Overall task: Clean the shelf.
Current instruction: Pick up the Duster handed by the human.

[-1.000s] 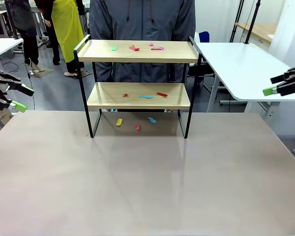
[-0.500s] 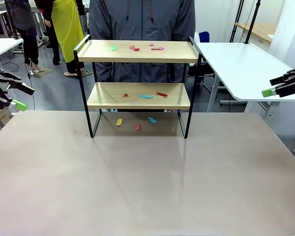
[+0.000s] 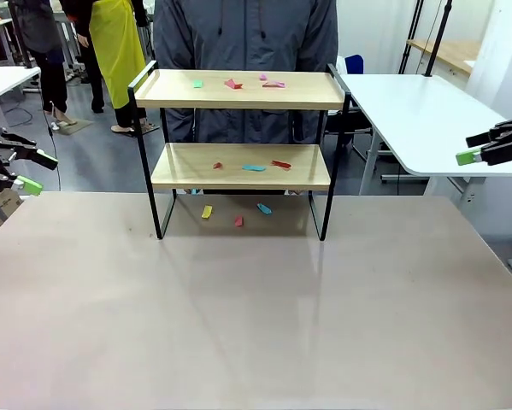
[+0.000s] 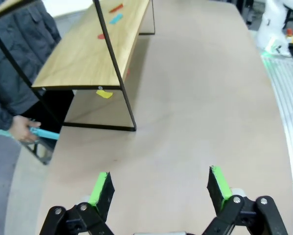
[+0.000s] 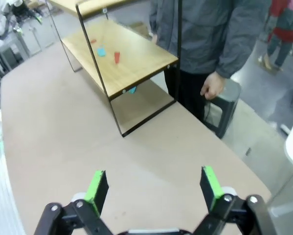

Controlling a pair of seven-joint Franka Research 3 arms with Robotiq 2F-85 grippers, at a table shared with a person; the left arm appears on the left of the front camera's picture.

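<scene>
The shelf (image 3: 238, 102), two light wooden boards in a thin black frame, stands at the far middle of the table. Small coloured scraps lie on its top board (image 3: 232, 84), on its lower board (image 3: 254, 167) and on the table under it (image 3: 237, 220). My left gripper (image 3: 26, 171) hovers open at the table's left edge, far from the shelf. My right gripper (image 3: 478, 147) hovers open off the right edge. Both wrist views show open, empty green pads (image 4: 100, 185) (image 5: 210, 182) above bare tabletop, with the shelf (image 4: 87, 54) (image 5: 122, 54) beyond.
A person in a grey jacket (image 3: 247, 34) stands right behind the shelf; one hand (image 4: 20, 132) holds a teal tool, the other hand (image 5: 212, 87) hangs free. A white side table (image 3: 418, 111) stands at the right. The beige tabletop (image 3: 256, 316) in front is bare.
The left gripper drifted slightly outward, toward the left edge; the right stayed about in place. Nothing on the shelf moved.
</scene>
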